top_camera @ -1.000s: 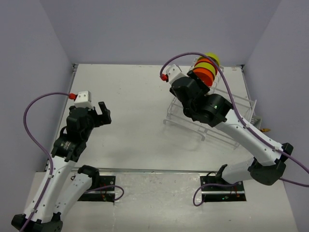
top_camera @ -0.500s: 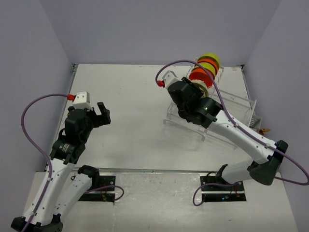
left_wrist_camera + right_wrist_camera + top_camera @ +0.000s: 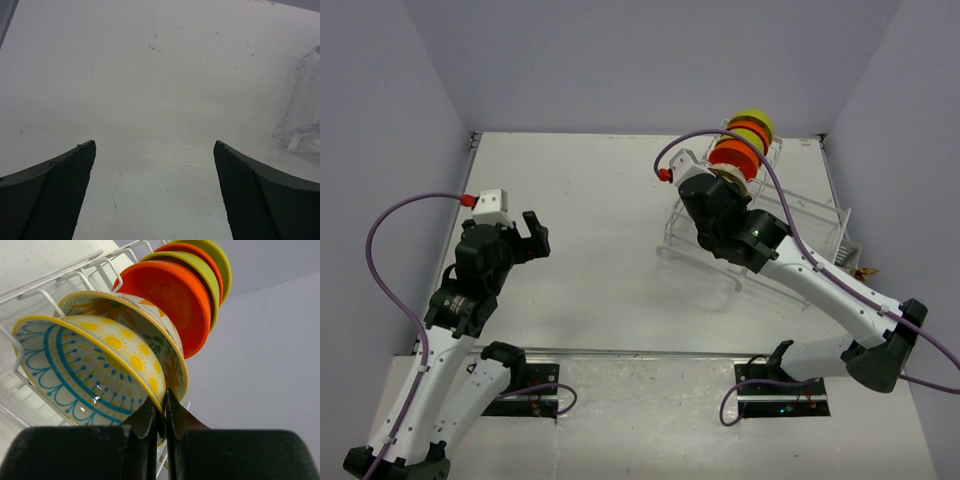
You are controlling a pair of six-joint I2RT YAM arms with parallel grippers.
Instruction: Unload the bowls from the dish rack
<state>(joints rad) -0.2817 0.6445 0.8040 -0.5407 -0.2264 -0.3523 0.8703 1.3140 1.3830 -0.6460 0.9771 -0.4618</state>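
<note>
Several bowls stand on edge in the slots of the white wire dish rack point(image 3: 807, 213) at the back right. In the right wrist view the nearest is a cream bowl point(image 3: 85, 365) with yellow dots and blue lines. Behind it come a flowery cream bowl point(image 3: 150, 322), an orange bowl point(image 3: 175, 300) and lime-green and orange-red ones. My right gripper point(image 3: 165, 399) is shut on the nearest cream bowl's rim, one finger inside and one outside. In the top view its wrist hides that bowl. My left gripper point(image 3: 532, 232) hangs open over bare table at the left, holding nothing.
The rack's lower flat wire section point(image 3: 760, 265) stretches toward the near right beneath my right arm. A corner of the rack point(image 3: 305, 115) shows at the right edge of the left wrist view. Grey walls close in the table on three sides.
My right gripper has closed onto the rim of the nearest cream bowl, and its wrist has shifted slightly by the rack. The left arm has stayed still.
</note>
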